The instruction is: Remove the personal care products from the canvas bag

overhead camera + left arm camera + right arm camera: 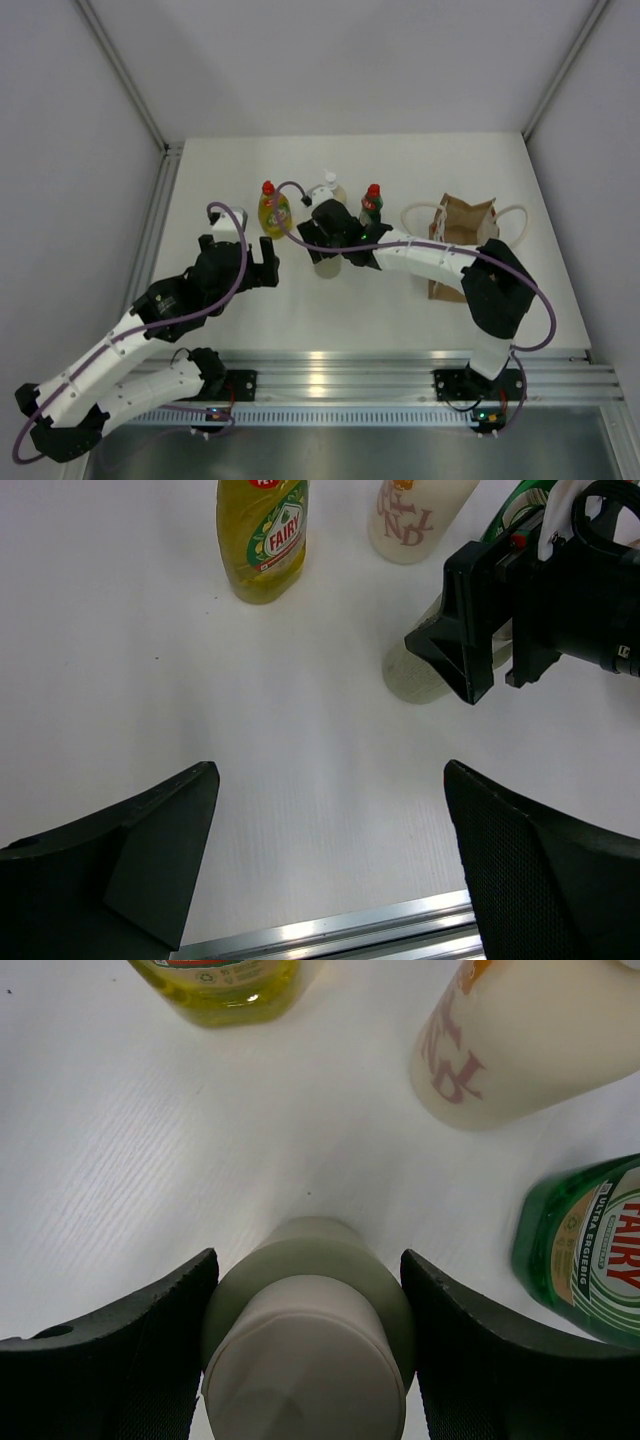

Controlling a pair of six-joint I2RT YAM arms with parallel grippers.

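The pale grey-beige bottle (pixel 305 1330) stands upright on the white table, and my right gripper (pixel 308 1260) is opening around its body; it also shows in the top view (pixel 327 266). Behind it stand the yellow bottle (pixel 273 210), the cream bottle (pixel 328 190) and the dark green bottle (pixel 370 207). The canvas bag (pixel 462 240) stands to the right, partly hidden by my right arm. My left gripper (pixel 328 780) is open and empty, well above the table left of the bottles (pixel 240 255).
The table's metal front rail (pixel 330 930) runs below my left gripper. Grey walls close in the table at the left, back and right.
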